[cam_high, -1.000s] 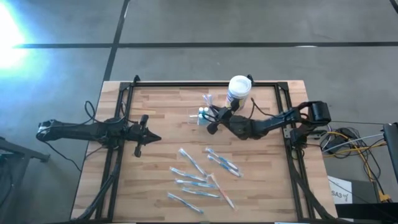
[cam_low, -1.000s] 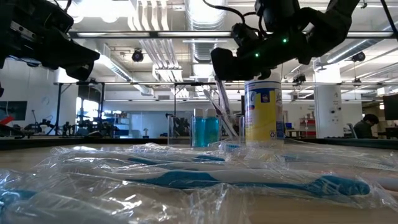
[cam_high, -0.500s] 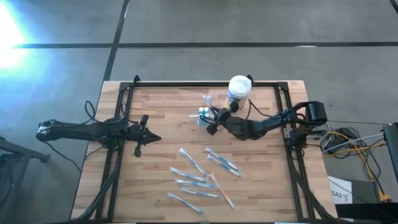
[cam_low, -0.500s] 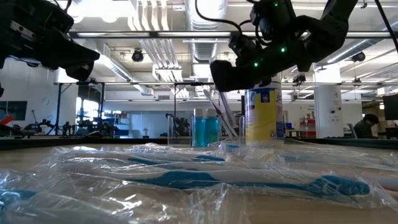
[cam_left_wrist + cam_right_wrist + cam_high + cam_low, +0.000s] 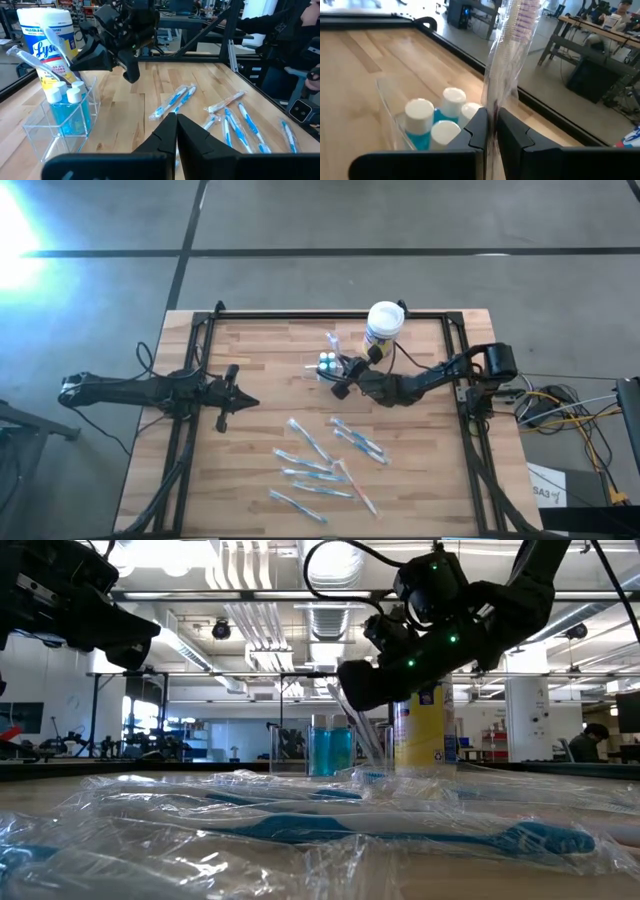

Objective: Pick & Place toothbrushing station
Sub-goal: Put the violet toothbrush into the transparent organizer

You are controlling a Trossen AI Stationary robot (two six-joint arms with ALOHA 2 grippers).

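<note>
Right arm stretched low across the table from the right edge, wrist angled down; right gripper [image 5: 341, 389] near table middle, fingers pinched together; left arm level at the left side; left gripper [image 5: 222, 423] closed too, hanging above the wood.

I read one label only: "Lys…" in blue script on the canister [image 5: 46, 42], its end hidden behind a wrapped toothbrush [image 5: 47, 60]. Smaller print there I cannot make out.
</note>
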